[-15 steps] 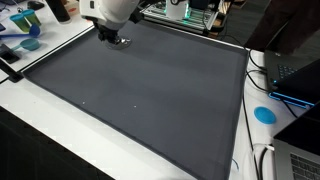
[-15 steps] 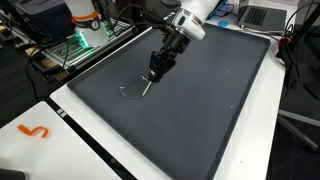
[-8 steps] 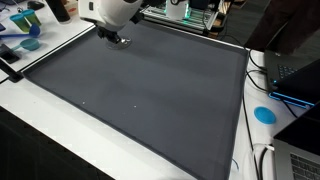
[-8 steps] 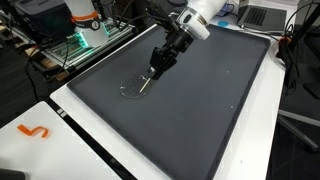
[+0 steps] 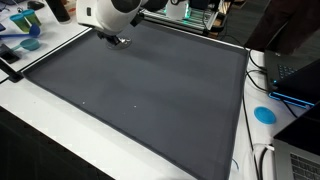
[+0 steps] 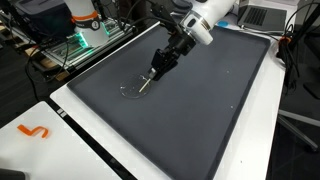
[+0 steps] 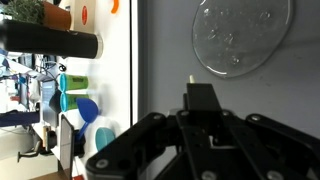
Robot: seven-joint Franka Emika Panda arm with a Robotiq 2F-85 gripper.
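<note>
A large dark grey mat [image 6: 215, 115] lies under a clear round disc [image 6: 130, 92]. The Robotiq gripper [image 6: 156, 71] hangs tilted just beside and above that disc. Its fingers are clenched on a thin pale stick [image 6: 146, 84], whose pale tip points down near the disc's rim.

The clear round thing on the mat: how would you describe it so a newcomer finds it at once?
A big dark grey mat covers most of the white table. Near its edge towards the green-lit rack, close to the jaws, a flat disc lies on it. It is see-through, showing only as a faint glossy ring.
</note>
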